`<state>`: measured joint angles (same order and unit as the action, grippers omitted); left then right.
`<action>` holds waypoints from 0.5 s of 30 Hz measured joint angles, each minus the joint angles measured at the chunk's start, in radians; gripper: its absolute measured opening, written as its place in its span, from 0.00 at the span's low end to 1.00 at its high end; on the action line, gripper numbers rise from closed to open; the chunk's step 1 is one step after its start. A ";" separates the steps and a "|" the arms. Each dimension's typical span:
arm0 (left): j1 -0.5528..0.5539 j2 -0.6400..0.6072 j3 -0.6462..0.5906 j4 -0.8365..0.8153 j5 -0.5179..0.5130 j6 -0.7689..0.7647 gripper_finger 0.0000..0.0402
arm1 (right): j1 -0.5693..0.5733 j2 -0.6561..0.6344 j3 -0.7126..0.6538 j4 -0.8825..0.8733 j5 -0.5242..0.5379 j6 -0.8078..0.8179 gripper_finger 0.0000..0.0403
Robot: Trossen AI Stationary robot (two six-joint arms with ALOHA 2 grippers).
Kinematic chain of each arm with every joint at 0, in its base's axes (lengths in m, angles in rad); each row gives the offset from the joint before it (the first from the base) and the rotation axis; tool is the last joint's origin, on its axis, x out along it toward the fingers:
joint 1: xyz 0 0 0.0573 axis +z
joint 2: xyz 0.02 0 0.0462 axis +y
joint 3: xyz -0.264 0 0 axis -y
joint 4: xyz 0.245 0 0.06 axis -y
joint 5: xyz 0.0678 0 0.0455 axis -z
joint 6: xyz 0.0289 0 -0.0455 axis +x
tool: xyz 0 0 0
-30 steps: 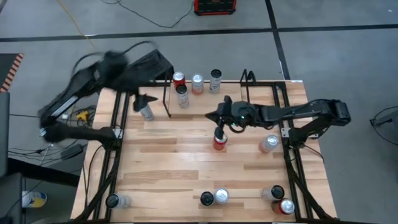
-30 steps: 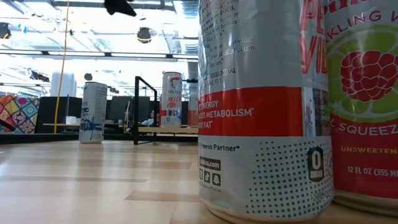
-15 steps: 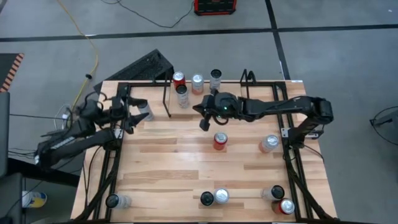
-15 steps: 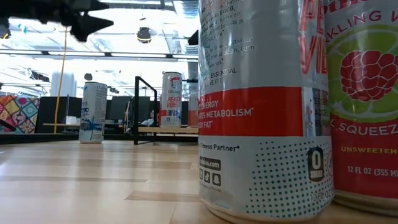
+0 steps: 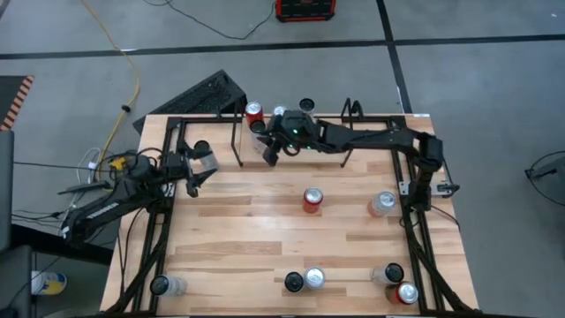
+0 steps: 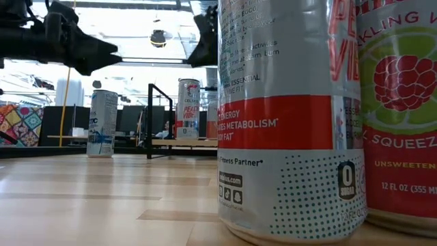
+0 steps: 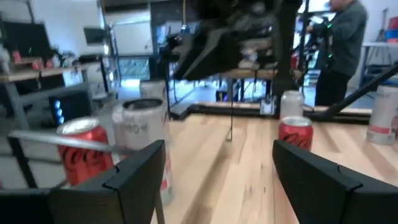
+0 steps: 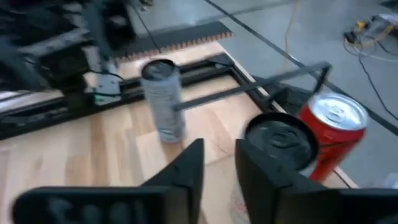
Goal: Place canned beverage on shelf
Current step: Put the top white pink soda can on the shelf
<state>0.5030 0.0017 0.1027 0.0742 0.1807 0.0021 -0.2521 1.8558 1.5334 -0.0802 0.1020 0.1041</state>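
Just off my left gripper (image 5: pixel 196 170) at one o'clock stands an upright silver can (image 5: pixel 206 160); fingers wide, empty.

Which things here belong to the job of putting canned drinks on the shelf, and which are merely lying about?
Job in hand:
- shelf
- red can standing mid-table
- silver can beside the open left gripper
- right gripper, over by the shelf

Lying about:
- yellow cable on the floor
- red box on the floor
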 joint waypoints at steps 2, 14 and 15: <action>0.000 -0.001 -0.017 0.040 0.006 0.007 0.70 | -0.011 0.022 0.043 -0.040 0.001 0.000 0.40; -0.003 0.002 -0.091 0.048 0.022 -0.072 0.70 | -0.029 0.090 0.175 -0.103 0.007 -0.037 0.88; -0.009 0.002 -0.091 0.048 0.024 -0.075 0.70 | -0.034 0.090 0.175 -0.104 0.008 -0.037 0.91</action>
<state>0.4935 0.0036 0.0113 0.1225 0.2044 -0.0732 -0.2856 1.9457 1.7088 -0.1845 0.1101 0.0667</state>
